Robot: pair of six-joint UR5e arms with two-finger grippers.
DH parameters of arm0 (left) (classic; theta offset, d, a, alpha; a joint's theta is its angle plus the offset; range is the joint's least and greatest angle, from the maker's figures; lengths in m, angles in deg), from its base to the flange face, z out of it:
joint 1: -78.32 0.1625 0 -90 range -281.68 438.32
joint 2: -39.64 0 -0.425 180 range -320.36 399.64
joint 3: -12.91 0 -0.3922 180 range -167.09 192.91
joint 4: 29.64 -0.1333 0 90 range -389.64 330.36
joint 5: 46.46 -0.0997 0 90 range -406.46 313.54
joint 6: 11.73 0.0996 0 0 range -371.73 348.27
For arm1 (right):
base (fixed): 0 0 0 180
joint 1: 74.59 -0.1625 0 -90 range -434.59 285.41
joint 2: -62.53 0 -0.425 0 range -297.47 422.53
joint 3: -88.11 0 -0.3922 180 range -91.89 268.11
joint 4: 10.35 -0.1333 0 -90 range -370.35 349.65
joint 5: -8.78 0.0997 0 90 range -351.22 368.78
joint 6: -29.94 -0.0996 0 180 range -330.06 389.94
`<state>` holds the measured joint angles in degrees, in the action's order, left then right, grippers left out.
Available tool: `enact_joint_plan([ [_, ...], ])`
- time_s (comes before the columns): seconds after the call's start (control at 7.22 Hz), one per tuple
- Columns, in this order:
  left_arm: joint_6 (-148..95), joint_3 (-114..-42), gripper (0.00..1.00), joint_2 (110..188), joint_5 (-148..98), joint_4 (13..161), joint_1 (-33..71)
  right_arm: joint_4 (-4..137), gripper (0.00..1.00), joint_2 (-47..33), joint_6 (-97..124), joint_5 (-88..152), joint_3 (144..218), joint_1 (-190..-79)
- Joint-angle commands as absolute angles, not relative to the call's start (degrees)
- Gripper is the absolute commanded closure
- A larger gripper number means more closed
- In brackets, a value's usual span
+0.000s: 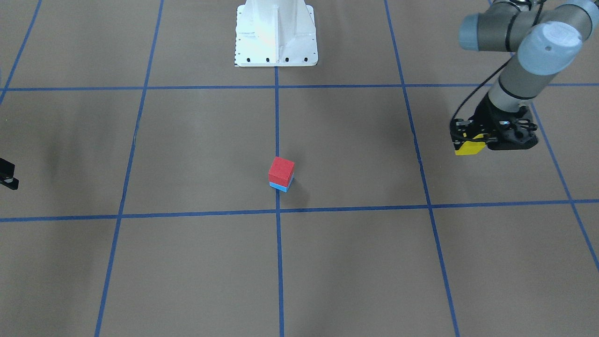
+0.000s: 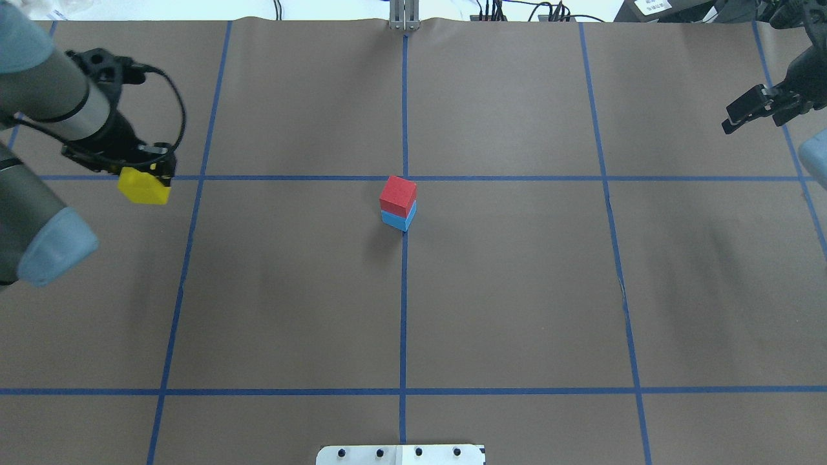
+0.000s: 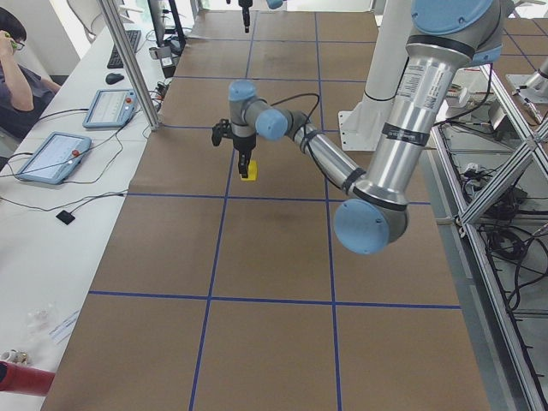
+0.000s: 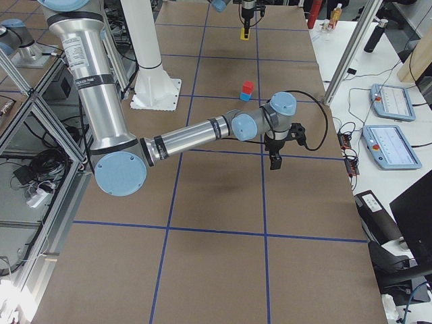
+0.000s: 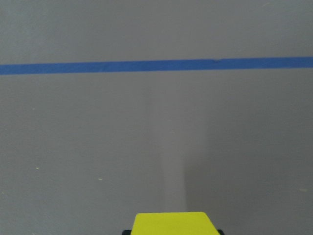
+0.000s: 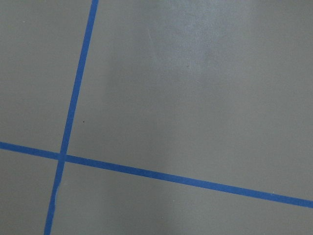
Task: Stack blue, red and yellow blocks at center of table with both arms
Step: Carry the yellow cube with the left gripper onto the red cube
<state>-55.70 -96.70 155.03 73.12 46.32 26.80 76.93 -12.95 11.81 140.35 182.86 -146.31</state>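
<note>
A red block point(image 2: 397, 195) sits on a blue block point(image 2: 398, 219) at the table's centre, on the middle tape line; the stack also shows in the front view, red point(image 1: 281, 171) on blue point(image 1: 280, 186). My left gripper point(image 2: 147, 184) is shut on a yellow block point(image 2: 144, 188) and holds it above the table, far to the stack's left. The block fills the bottom edge of the left wrist view point(image 5: 170, 223) and shows in the front view point(image 1: 469, 147). My right gripper point(image 2: 759, 110) is open and empty at the far right edge, raised above the table.
The table is brown paper with a blue tape grid point(image 2: 404, 323). The white robot base point(image 1: 276, 32) stands at the near edge. Tablets point(image 4: 386, 101) and cables lie on the operators' side bench. A person point(image 3: 13, 51) sits at the far side.
</note>
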Motion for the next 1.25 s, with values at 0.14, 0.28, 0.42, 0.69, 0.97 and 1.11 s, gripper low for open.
enact_joint_plan([
  [0.14, -56.0, -85.4, 1.00, 181.0, 69.0, 36.5, 38.2, 77.0, 0.01, -13.2, 11.9, 140.5, 182.8, -146.6],
  [0.28, -56.0, -76.0, 1.00, 187.7, 67.1, 40.5, 40.9, 77.0, 0.01, -13.2, 11.9, 140.6, 182.8, -146.6],
  [0.42, -56.0, -72.7, 1.00, 188.2, 66.8, 45.8, 41.5, 77.0, 0.01, -13.2, 11.9, 140.5, 182.6, -146.6],
  [0.69, -55.9, -66.8, 1.00, 188.3, 64.8, 53.5, 41.4, 77.0, 0.01, -13.3, 11.9, 140.7, 182.4, -146.6],
  [0.97, -55.5, -63.6, 1.00, 188.7, 64.7, 57.5, 41.5, 77.1, 0.01, -13.3, 11.9, 140.5, 182.3, -146.5],
  [1.11, -55.3, -63.6, 1.00, 188.7, 64.7, 57.6, 41.5, 77.1, 0.01, -13.3, 11.9, 140.5, 182.3, -146.6],
])
